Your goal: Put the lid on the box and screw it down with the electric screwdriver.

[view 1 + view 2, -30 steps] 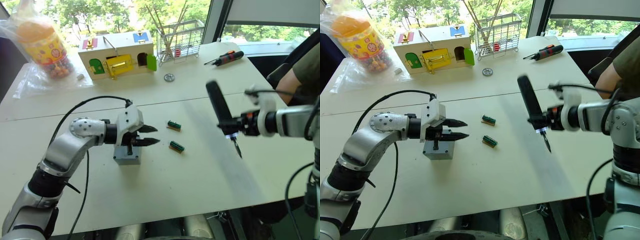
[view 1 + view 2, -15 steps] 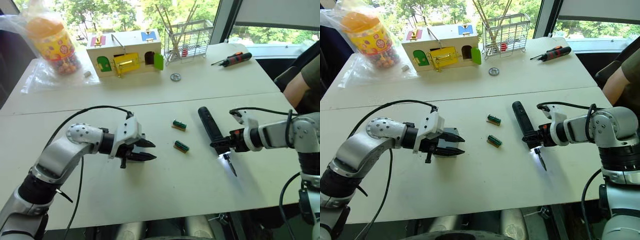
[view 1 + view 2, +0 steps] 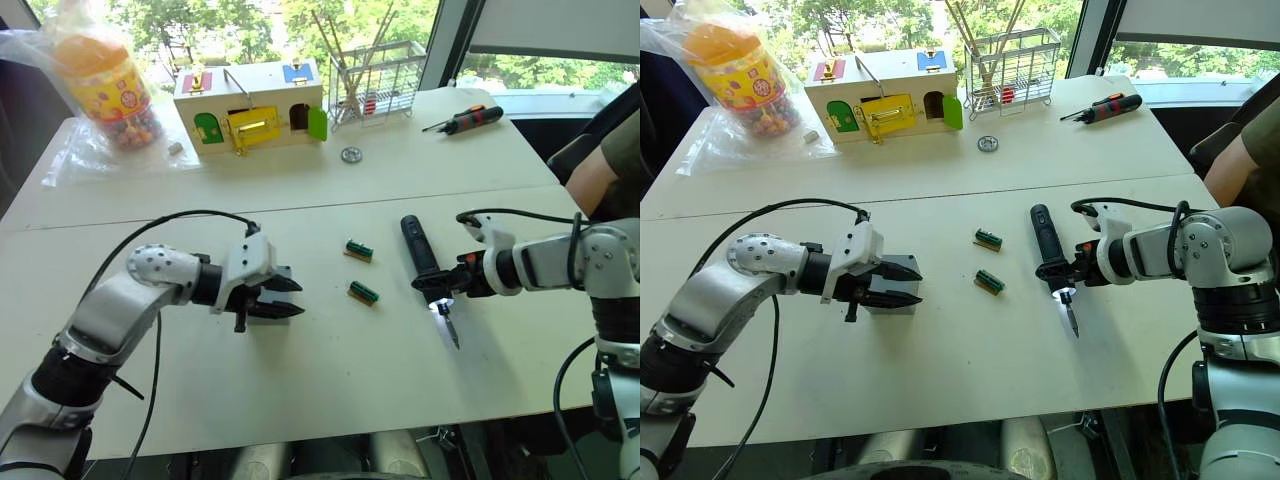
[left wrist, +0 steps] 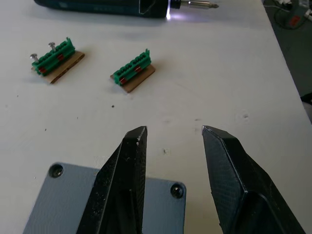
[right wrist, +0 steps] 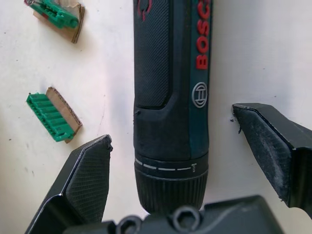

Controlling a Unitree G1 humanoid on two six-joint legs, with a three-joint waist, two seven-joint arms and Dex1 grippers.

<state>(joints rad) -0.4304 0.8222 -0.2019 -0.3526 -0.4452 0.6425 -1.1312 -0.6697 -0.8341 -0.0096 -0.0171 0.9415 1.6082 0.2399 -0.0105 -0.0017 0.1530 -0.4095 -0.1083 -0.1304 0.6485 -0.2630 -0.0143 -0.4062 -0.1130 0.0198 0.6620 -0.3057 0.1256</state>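
- The thick black and dark-blue cylindrical electric screwdriver [image 5: 170,97], held aloft and tilted a second ago, now lies flat on the white table [image 3: 330,370] (lamp at its tip lit).
- The right gripper [image 5: 195,165] has come down with it and let go; its black fingers [image 5: 85,180] now stand spread on either side of the tool's collar.
- The left gripper [image 4: 170,146] has drawn back slightly over the flat grey plastic lid [image 4: 63,195], jaws apart.

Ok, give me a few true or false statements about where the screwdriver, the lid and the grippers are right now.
1. The electric screwdriver lies flat on the table. True.
2. The right gripper is shut on it. False: its fingers stand open, one on each side.
3. The lid sits on the box with screws showing in its corners. True.
4. The left gripper holds a green connector. False: it is open and empty above the lid.
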